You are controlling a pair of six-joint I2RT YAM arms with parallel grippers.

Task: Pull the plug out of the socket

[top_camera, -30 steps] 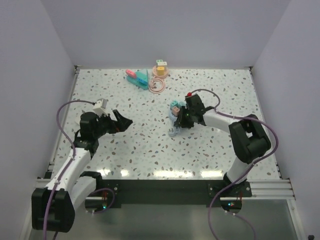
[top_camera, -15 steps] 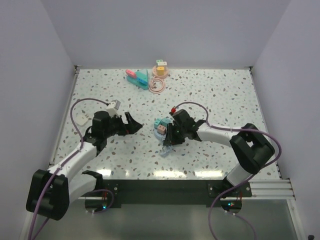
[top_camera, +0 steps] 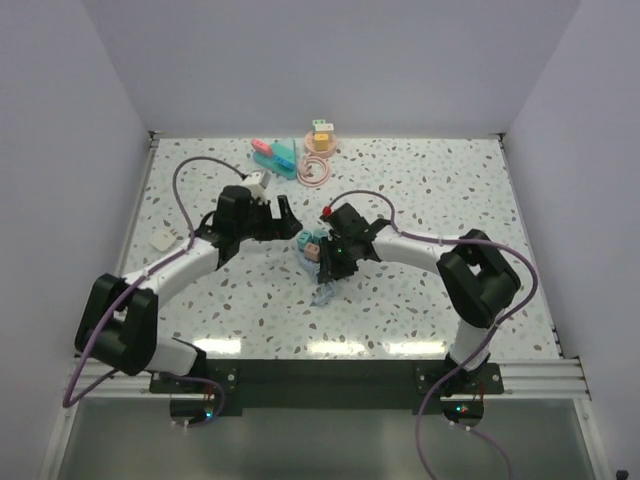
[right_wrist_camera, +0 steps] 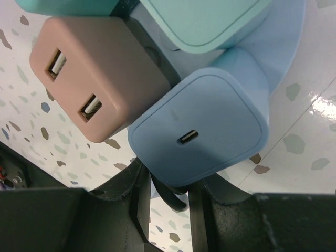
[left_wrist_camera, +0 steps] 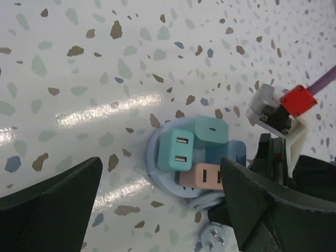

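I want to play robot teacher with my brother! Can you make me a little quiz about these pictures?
1. True or false: the left gripper is wide open.
2. How many slots does the pink plug on the socket have? A one, B two, C four.
3. Fill in: the plug with one oval port is light ___.
Key: 1 true; 2 B; 3 blue.

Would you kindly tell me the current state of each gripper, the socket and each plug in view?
left gripper: open, holding nothing.
right gripper: shut on the socket.
socket: held, four plugs in it.
teal plug: seated in the socket.
mint plug: seated.
pink plug: seated.
blue plug: seated.
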